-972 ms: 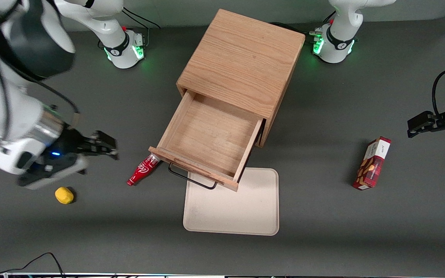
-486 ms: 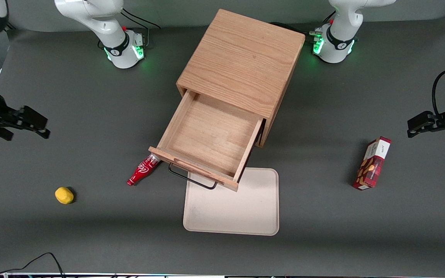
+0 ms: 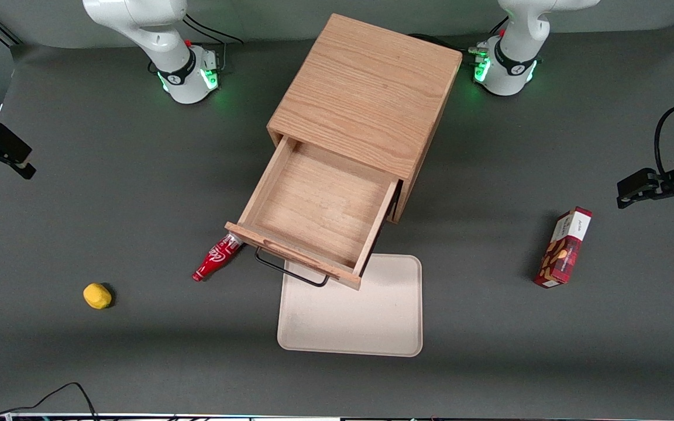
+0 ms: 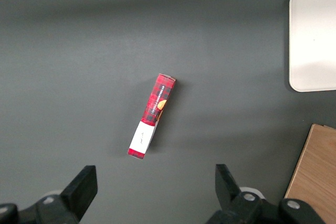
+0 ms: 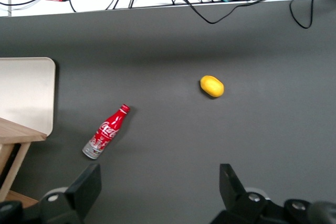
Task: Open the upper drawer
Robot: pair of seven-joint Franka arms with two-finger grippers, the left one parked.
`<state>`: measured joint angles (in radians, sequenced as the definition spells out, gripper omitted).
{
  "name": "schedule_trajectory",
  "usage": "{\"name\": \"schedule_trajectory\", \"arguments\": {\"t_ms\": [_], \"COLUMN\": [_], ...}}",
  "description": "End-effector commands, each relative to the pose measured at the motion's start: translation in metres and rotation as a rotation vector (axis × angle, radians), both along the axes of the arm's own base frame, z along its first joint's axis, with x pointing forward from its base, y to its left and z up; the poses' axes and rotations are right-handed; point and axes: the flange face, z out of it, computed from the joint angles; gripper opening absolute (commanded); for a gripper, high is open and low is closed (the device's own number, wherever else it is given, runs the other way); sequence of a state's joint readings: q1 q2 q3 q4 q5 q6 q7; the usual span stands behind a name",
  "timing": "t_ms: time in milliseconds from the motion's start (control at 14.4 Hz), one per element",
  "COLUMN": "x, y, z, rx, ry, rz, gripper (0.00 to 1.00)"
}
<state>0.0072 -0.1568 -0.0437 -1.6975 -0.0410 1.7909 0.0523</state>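
Here the gripper [image 3: 3, 153] hangs at the working arm's end of the table, well apart from everything, its fingers [image 5: 88, 184] spread wide with nothing between them. Only the right wrist view shows the spread plainly, two dark fingertips with bare mat between; the front view shows just a black shape at the picture's edge. Next along the table comes a yellow lemon [image 3: 97, 295], alone on the grey mat [image 3: 138, 175], and then a red cola bottle [image 3: 215, 265] lying on its side, its base just beside the corner of the upper drawer [image 3: 313, 213]. The right wrist view adds a tangle of cables along the table's edge. The upper drawer stands pulled far out of the wooden cabinet [image 3: 366, 88] at the table's middle, its inside bare, and its black wire handle [image 3: 290, 270] juts over a cream tray [image 3: 351, 310] that lies in front of the cabinet, nearer the front camera. Broad open mat lies between the gripper and the drawer. Toward the parked arm's end a red snack box [image 3: 565, 247] lies by itself; the left wrist view shows it flat on the mat, well apart from the tray's rounded rim.
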Motion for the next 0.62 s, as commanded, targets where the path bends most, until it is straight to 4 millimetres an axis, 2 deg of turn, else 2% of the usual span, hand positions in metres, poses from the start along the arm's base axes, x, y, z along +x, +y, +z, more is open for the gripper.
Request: {"name": "schedule_trajectory", "arguments": {"t_ms": [0, 139, 556], "x": [-0.008, -0.003, 0.002], "y": [-0.024, -0.019, -0.003], "z": [-0.003, 0.003, 0.001], "rx": [-0.022, -0.025, -0.029], "ry": [-0.005, -0.017, 0.003], "rz": [0.075, 0.098, 0.126], "gripper": [1.00, 1.00, 1.00]}}
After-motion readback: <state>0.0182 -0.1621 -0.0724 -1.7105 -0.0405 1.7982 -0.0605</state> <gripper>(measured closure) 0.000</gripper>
